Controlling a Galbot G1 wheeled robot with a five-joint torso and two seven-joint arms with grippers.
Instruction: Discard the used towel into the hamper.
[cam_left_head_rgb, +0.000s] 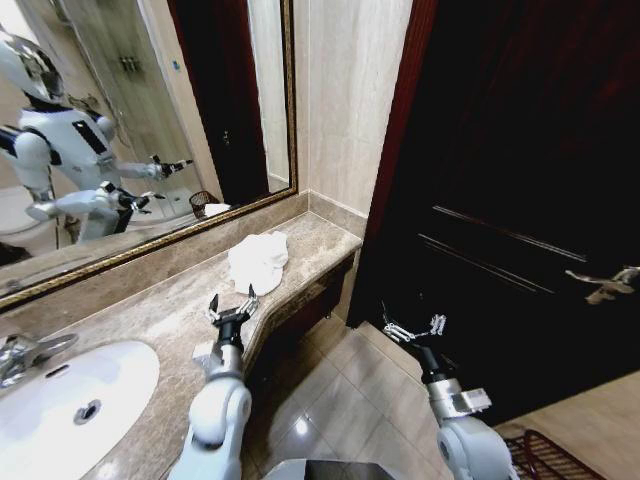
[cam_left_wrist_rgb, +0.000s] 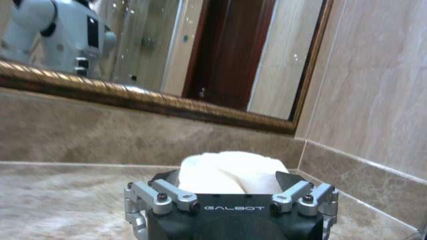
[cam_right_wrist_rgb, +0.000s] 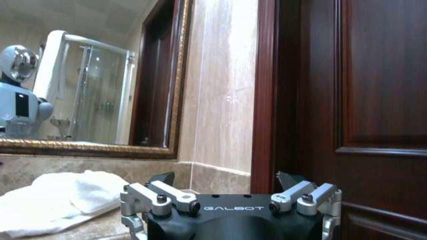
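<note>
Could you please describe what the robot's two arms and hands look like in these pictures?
Both arms are glossy white shells ending in black wrists. The left hand and right hand are alike: a black body marked GALBOT in pale letters, silver metal linkages with dark screws, and dark fingertips. The right arm carries a silver block near the wrist.

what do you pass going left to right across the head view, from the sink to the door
White oval sink basin → left gripper over the marble counter → crumpled white towel → right gripper above the floor → dark wooden door → silver lever door handle.
</note>
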